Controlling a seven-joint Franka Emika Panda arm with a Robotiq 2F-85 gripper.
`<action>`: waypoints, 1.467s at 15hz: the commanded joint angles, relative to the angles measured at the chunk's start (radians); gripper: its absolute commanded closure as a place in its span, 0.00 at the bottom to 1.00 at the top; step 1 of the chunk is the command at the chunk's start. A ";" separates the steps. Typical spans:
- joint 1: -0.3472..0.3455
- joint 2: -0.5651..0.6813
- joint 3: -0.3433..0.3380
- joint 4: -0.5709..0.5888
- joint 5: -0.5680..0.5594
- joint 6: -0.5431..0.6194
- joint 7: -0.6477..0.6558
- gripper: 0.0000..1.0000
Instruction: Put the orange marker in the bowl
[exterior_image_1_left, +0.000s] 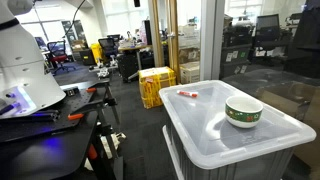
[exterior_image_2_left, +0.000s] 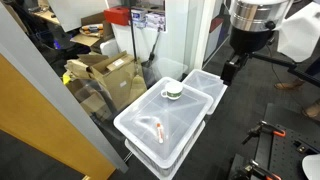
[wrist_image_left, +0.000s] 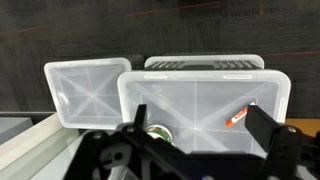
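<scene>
The orange marker (exterior_image_1_left: 187, 94) lies flat on the clear plastic bin lid (exterior_image_1_left: 225, 140), apart from the bowl (exterior_image_1_left: 244, 110), which stands upright on the same lid. Both show in an exterior view, the marker (exterior_image_2_left: 159, 129) near the lid's front and the bowl (exterior_image_2_left: 174, 91) at its far end. In the wrist view the marker (wrist_image_left: 238, 118) lies close by the right finger, and the bowl (wrist_image_left: 155, 131) is partly hidden behind the left finger. My gripper (wrist_image_left: 195, 112) is open and empty, well above the lid. It shows in an exterior view (exterior_image_2_left: 231, 70), high and off to the lid's side.
A second lidded bin (wrist_image_left: 85, 90) stands beside the first, and a third (wrist_image_left: 205, 62) behind it. Cardboard boxes (exterior_image_2_left: 105, 70) sit behind a glass wall. A yellow crate (exterior_image_1_left: 155, 85) is on the floor. A workbench with tools (exterior_image_1_left: 60, 110) stands by the robot base.
</scene>
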 joint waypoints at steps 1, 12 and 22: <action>0.020 0.002 -0.018 0.002 -0.008 -0.003 0.007 0.00; 0.025 0.027 0.003 0.003 -0.009 0.051 0.071 0.00; 0.023 0.231 0.073 0.021 -0.018 0.463 0.520 0.00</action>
